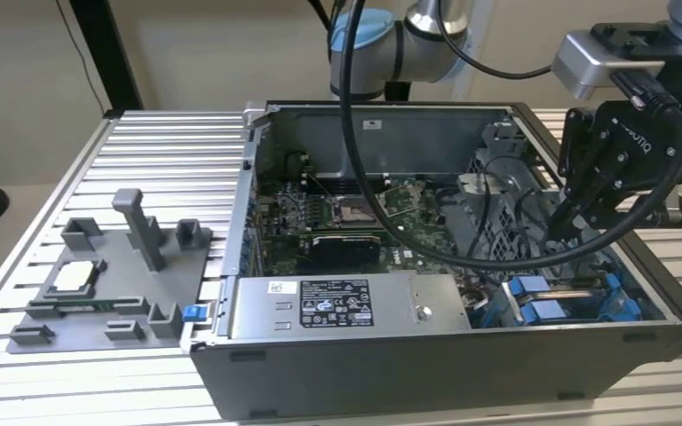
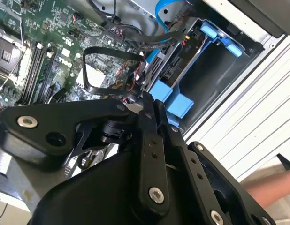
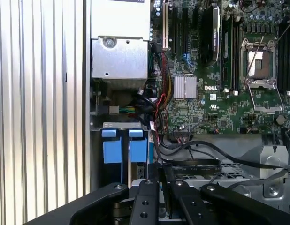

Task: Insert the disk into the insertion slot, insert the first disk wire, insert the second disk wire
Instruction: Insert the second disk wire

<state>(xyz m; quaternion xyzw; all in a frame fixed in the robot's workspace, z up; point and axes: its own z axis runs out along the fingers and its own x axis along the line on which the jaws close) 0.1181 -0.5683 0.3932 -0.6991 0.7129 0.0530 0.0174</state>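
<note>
- Table (image 1: 139,169): ribbed metal top that carries everything; in the first wrist view its slats (image 3: 41,93) run alongside the case wall.
- Computer case (image 1: 436,364): dark tower lying on its side with the cover off, so the inside faces up. It stands toward the exterior view's right.
- Robot arm (image 1: 376,44): grey links with a blue-capped joint, reaching in from behind the case. A thick black hose loops from it down across the open case.
- Circuit board (image 1: 353,213): green, on the floor of the case, with an empty processor socket and memory slots; it also shows in both wrist views (image 3: 215,108) (image 2: 56,23).
- Parts tray (image 1: 128,284): grey holder with upright posts, on the table at the exterior view's left, well apart from the gripper.
- Power supply box (image 1: 341,306): grey metal with a black label, set along the near wall of the case, just beside the drive bay (image 3: 119,56).
- Gripper (image 1: 560,229): black, hanging over the drive-bay corner at the exterior view's right. In the second wrist view (image 2: 149,101) its fingers (image 2: 147,140) stand close together with barely a gap. Whether they pinch anything cannot be told.
- Disk (image 1: 549,311): seated in the drive bay in the case's near corner, with the blue carrier showing (image 3: 112,150) (image 2: 175,101). The gripper's tips are just above it.
- Flat black cable (image 2: 112,54): bent into a loop over the circuit board, with one end running up to the gripper's tips.
</note>
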